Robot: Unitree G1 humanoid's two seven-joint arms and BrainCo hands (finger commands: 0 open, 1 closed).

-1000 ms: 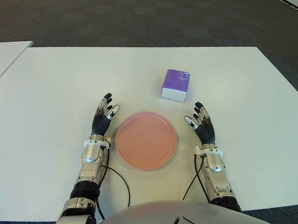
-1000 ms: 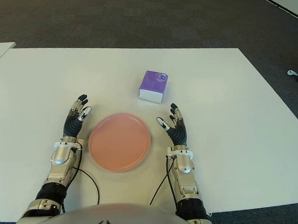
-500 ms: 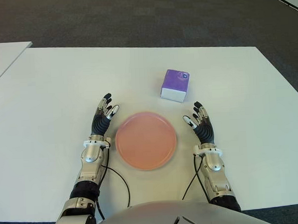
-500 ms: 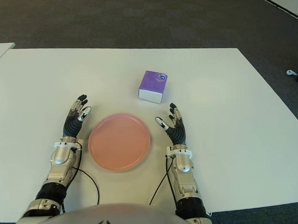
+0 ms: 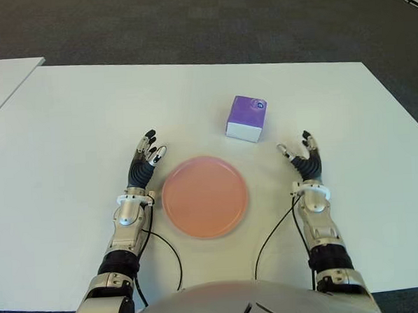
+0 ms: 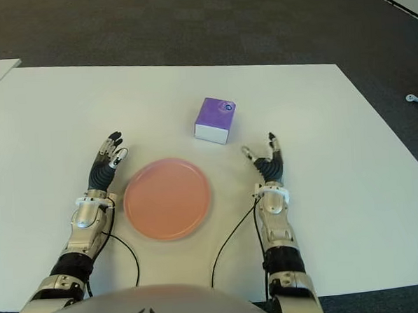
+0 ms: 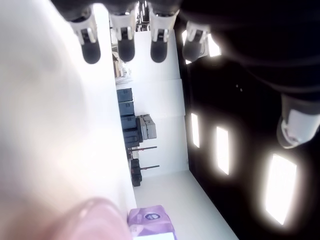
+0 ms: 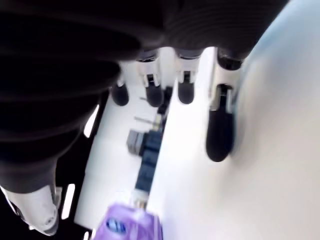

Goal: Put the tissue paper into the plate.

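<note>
Tissue box (image 5: 246, 118), purple, sits on the white table (image 5: 67, 122) just beyond the pink plate (image 5: 205, 196), untouched. Left hand (image 5: 143, 165) left of the plate, right hand (image 5: 304, 161) right of it, both loose-fingered, gripping nothing.

The tissue paper (image 5: 246, 118) was a small cube-shaped box, purple on top with a round opening mark near its far right corner and a white band along its lower sides. It stood upright on its base, turned slightly askew, untouched by either hand. The plate (image 5: 205, 196) was a round, shallow, salmon-pink dish with a low raised rim, lying flat and holding nothing. The box sat beyond the plate and a little to its right, near but apart from it, apparently with a clear gap between them.
</note>
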